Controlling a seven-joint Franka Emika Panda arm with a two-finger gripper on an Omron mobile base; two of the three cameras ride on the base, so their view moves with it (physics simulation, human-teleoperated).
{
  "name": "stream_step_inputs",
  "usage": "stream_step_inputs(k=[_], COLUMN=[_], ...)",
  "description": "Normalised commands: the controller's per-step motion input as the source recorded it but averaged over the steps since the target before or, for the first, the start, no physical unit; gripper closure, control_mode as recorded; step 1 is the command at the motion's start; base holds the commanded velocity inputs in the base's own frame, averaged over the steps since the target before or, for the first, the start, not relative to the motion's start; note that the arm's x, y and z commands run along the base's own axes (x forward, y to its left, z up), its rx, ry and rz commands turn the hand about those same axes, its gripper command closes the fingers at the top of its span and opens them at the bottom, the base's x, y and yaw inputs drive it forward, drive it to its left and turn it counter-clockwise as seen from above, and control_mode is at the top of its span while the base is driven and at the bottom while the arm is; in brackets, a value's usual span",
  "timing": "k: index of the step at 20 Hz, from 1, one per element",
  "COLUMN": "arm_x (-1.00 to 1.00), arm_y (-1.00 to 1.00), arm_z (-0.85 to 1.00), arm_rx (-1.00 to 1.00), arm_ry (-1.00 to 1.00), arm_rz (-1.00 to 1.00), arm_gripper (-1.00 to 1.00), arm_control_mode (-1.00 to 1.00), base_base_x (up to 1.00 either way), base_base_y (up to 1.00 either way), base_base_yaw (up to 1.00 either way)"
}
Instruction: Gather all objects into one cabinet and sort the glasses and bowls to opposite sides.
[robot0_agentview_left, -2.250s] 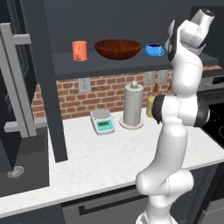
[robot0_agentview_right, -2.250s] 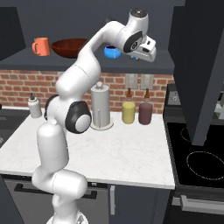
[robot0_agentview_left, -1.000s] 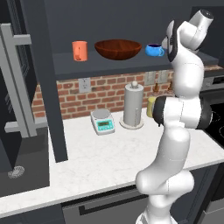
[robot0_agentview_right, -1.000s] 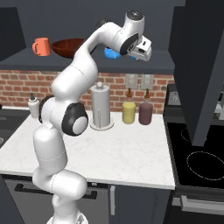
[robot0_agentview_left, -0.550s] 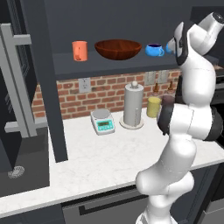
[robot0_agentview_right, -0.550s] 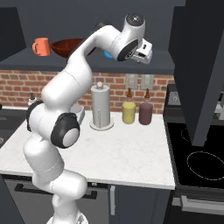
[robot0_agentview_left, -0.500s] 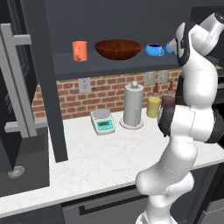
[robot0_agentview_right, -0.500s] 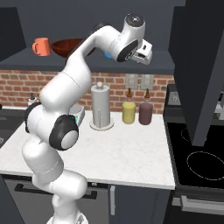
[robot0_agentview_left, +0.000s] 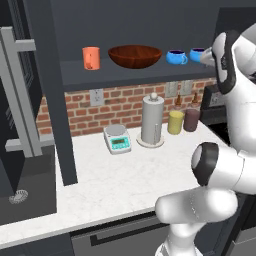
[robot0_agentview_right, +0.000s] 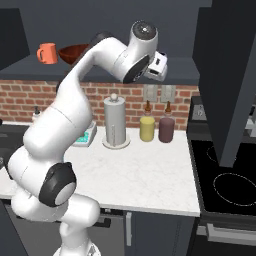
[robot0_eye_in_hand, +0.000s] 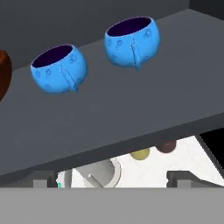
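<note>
Now we have the shelf (robot0_agentview_left: 150, 79) holding everything: mug (robot0_agentview_left: 91, 57) at the left, bowl (robot0_agentview_left: 135, 56) next to it, and two blue cups (robot0_eye_in_hand: 59, 69) (robot0_eye_in_hand: 131, 40) on the right, upright with handles toward our camera. Our gripper (robot0_eye_in_hand: 111, 177) is spread wide and holds nothing — its tips sit just below the shelf's front edge, so both cups lie up and ahead of it. The left cup stands just beside the bowl. We judge the mug is the odd one out — well apart, across the bowl, on the far side from the gripper.
</note>
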Motion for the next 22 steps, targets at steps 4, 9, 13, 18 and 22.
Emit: stream_step_inputs(k=[4,9,13,18,22], arm_x=[-0.48,0.10,0.00,-0.13,-0.04], arm_y=[0.91,0.63,0.57,0.95,1.00], arm_z=[0.06,0.00,0.00,0.05,0.14], arm_rx=[-0.02,-0.10,-0.12,-0.09,-0.09], arm_ry=[-0.13,0.03,0.02,0.00,0.07], arm_rz=[0.08,0.04,0.00,0.04,0.05], arm_gripper=[-1.00,-1.00,-1.00,-1.00,-1.00], arm_control_mode=[-1.00,-1.00,-1.00,-1.00,-1.00], base_base_x=[0.00,0.00,0.00,0.00,0.00], base_base_y=[0.00,0.00,0.00,0.00,0.00], base_base_yaw=[0.00,0.00,0.00,0.00,0.00])
